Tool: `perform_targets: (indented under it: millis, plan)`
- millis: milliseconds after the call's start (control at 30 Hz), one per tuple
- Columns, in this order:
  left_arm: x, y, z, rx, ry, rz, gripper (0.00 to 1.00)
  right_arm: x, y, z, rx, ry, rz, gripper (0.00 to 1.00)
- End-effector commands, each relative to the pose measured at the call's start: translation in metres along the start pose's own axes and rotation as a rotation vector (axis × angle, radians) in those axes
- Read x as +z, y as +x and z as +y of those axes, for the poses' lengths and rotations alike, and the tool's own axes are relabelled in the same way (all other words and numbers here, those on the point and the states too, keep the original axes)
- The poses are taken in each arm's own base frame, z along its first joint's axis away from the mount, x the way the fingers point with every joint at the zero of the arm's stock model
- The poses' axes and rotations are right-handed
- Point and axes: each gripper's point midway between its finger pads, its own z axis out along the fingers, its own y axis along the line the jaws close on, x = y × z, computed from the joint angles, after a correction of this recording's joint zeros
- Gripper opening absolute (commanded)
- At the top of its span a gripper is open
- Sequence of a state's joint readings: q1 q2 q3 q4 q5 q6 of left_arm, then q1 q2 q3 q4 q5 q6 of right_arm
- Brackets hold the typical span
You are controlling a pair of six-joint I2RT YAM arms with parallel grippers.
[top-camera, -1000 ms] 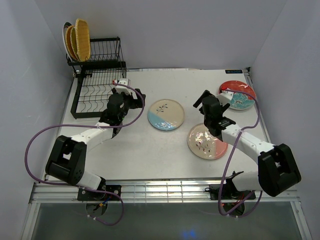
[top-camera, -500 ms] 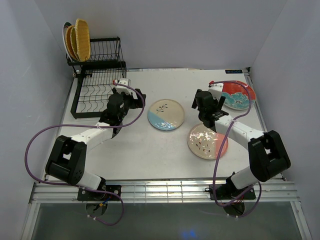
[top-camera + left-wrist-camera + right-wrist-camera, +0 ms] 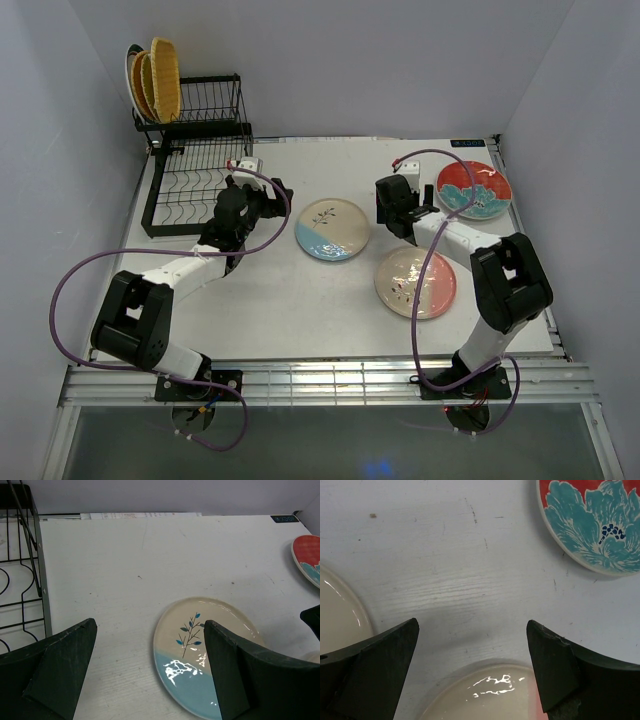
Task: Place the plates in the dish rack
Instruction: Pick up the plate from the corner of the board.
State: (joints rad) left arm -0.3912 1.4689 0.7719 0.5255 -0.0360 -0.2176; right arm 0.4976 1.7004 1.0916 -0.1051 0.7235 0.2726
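The left arm [image 3: 180,268] is extending from the near-left corner of the white counter [image 3: 300,320], its wrist hanging just beside the low front section of the black wire dish rack [image 3: 190,190]. The left jaws are standing wide apart, holding nothing. The right arm [image 3: 505,285] is folding back, its wrist pointing down. The right jaws are also standing apart and empty.

Bare counter is lying beneath the right jaws, ringed by three plates:
- the round cream-pink plate [image 3: 415,283], nearest;
- the round cream-blue plate [image 3: 205,655], ahead of the left jaws;
- the round red-teal floral plate [image 3: 600,522], at the far right.

Woven orange-yellow plates [image 3: 163,78] are standing on edge in the rack's raised upper tier.
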Motion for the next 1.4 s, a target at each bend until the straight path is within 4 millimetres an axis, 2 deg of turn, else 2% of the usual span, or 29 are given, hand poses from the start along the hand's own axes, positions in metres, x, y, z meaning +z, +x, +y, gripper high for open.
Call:
perform_targets:
  millis: [0, 100, 167, 200, 233, 267, 300, 333, 400, 467, 533, 567, 600, 667, 700, 833, 900, 933, 1067, 1333, 1367]
  plan:
    - [-0.003, -0.008, -0.006, 0.01, 0.026, -0.029, 0.98, -0.011, -0.021, 0.011, 0.009, -0.101, -0.07, 0.93]
    - [-0.001, -0.005, -0.007, 0.01, 0.03, -0.02, 0.98, -0.012, -0.029, -0.009, 0.033, 0.006, -0.097, 0.91]
    - [-0.001, -0.005, -0.007, 0.012, 0.033, -0.019, 0.98, -0.006, -0.032, -0.02, 0.004, 0.072, -0.092, 0.9]
    - [-0.001, -0.006, -0.006, 0.019, 0.029, -0.022, 0.98, 0.003, -0.026, -0.029, -0.018, 0.139, -0.069, 0.91]
    - [-0.002, -0.006, -0.006, 0.021, 0.028, -0.024, 0.98, 0.004, -0.039, -0.031, -0.013, 0.172, -0.078, 0.91]
    - [-0.002, -0.006, -0.005, 0.024, 0.024, -0.023, 0.98, 0.007, -0.034, -0.036, -0.047, 0.211, -0.048, 0.91]
    - [-0.002, -0.007, -0.005, 0.026, 0.023, -0.026, 0.98, 0.017, -0.027, -0.039, -0.076, 0.245, -0.02, 0.91]
    - [-0.002, -0.007, -0.005, 0.029, 0.023, -0.025, 0.98, 0.02, -0.037, -0.041, -0.073, 0.263, -0.027, 0.91]
    - [-0.001, -0.005, -0.007, 0.026, 0.036, -0.019, 0.98, 0.035, -0.031, -0.048, -0.112, 0.293, 0.01, 0.91]
    - [0.0, -0.001, -0.008, 0.025, 0.043, -0.008, 0.98, 0.045, -0.038, -0.055, -0.115, 0.32, 0.012, 0.92]
    - [0.0, 0.001, -0.014, 0.024, 0.075, 0.0, 0.98, 0.062, -0.033, -0.07, -0.151, 0.362, 0.048, 0.93]
    - [0.001, 0.002, -0.014, 0.025, 0.078, 0.004, 0.98, 0.068, -0.04, -0.075, -0.148, 0.374, 0.045, 0.93]
    - [0.002, 0.005, -0.013, 0.025, 0.077, 0.01, 0.98, 0.082, -0.034, -0.082, -0.163, 0.393, 0.073, 0.94]
    - [0.003, 0.007, -0.015, 0.024, 0.086, 0.017, 0.98, 0.096, -0.035, -0.087, -0.191, 0.397, 0.092, 0.95]
    - [0.004, 0.009, -0.015, 0.022, 0.088, 0.024, 0.98, 0.109, -0.038, -0.088, -0.19, 0.405, 0.099, 0.96]
    - [0.004, 0.012, -0.02, 0.017, 0.118, 0.036, 0.98, 0.129, -0.039, -0.1, -0.258, 0.46, 0.143, 0.96]
    - [0.004, 0.013, -0.021, 0.017, 0.121, 0.04, 0.98, 0.14, -0.035, -0.101, -0.274, 0.458, 0.166, 0.97]
    - [0.004, 0.013, -0.02, 0.017, 0.119, 0.04, 0.98, 0.142, -0.04, -0.098, -0.267, 0.446, 0.157, 0.97]
    - [0.002, 0.012, -0.021, 0.019, 0.12, 0.038, 0.98, 0.148, -0.041, -0.097, -0.275, 0.46, 0.161, 0.98]
    - [0.0, 0.01, -0.024, 0.017, 0.133, 0.035, 0.98, 0.169, -0.031, -0.09, -0.307, 0.485, 0.187, 1.0]
    - [0.0, 0.01, -0.023, 0.016, 0.131, 0.035, 0.98, 0.173, -0.031, -0.089, -0.307, 0.495, 0.185, 0.96]
